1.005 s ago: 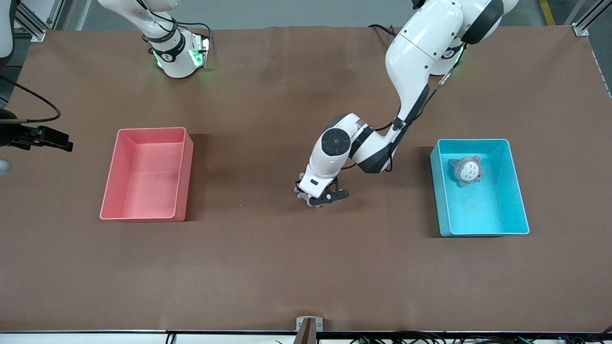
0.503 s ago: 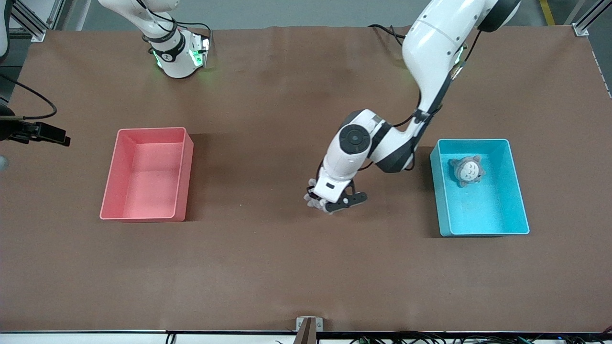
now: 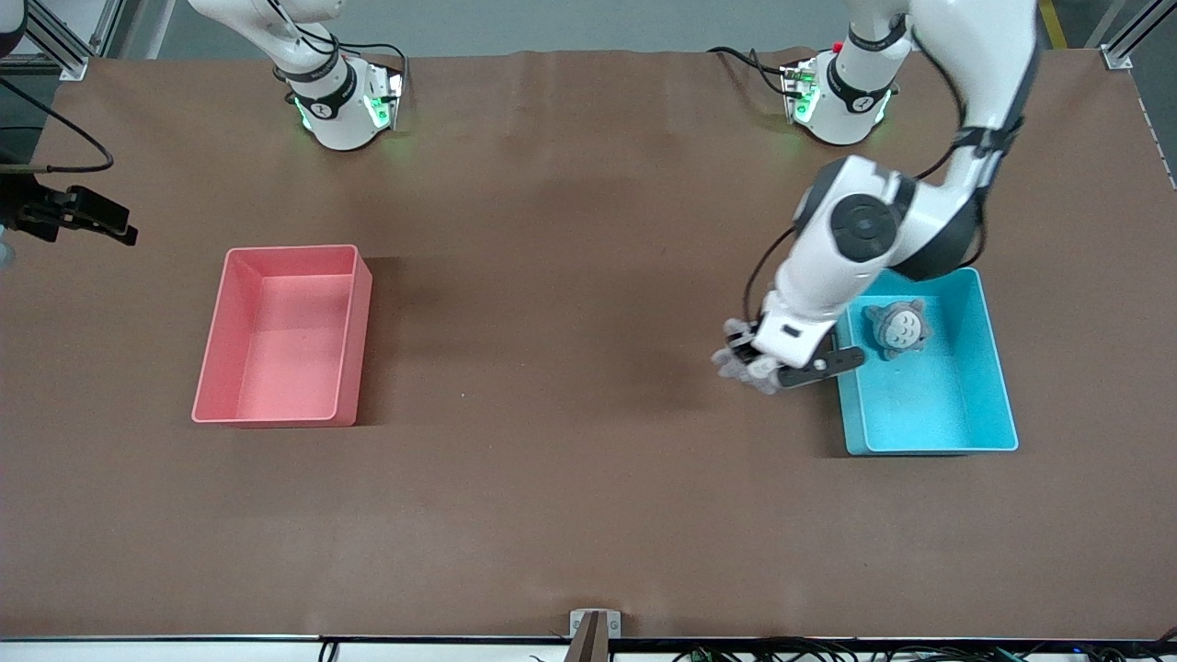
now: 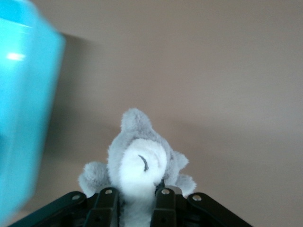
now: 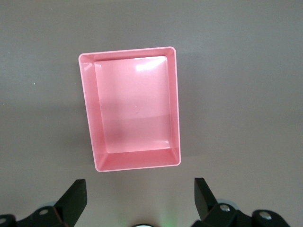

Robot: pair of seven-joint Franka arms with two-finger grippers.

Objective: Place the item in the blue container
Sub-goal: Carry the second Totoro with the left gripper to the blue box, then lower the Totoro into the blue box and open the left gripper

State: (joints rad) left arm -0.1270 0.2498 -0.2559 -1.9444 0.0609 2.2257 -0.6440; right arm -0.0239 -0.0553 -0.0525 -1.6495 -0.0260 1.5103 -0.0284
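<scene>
The table (image 3: 552, 515) is covered in a matte brown sheet, smooth apart from faint creases. Two low-walled rectangular bins of glossy plastic sit on it: the blue container (image 3: 956, 414), cyan with rounded corners, toward the left arm's end, and a pink bin (image 3: 230, 368) of the same shape toward the right arm's end. The pink bin (image 5: 132, 113) shines under the light in the right wrist view.

The left tool (image 3: 768, 368) hangs just beside the blue container's wall, over bare table on the side toward the pink bin, its fingers (image 4: 163, 208) clenched on a small plush toy (image 4: 139, 161). The toy is fluffy grey fur with a white face, a dark stitched line on it, and stubby rounded limbs; in the front view its grey paws (image 3: 731, 363) stick out past the tool. A second plush (image 3: 897, 326), round, grey and white with small ears, lies inside the blue container at the end farther from the front camera.

Compared with a second ago, the left arm has swung from the middle of the table across to the container's edge, carrying the toy with it.

The right tool (image 5: 139, 198) waits high above the pink bin, fingers spread wide and holding nothing. No writing can be read anywhere.
</scene>
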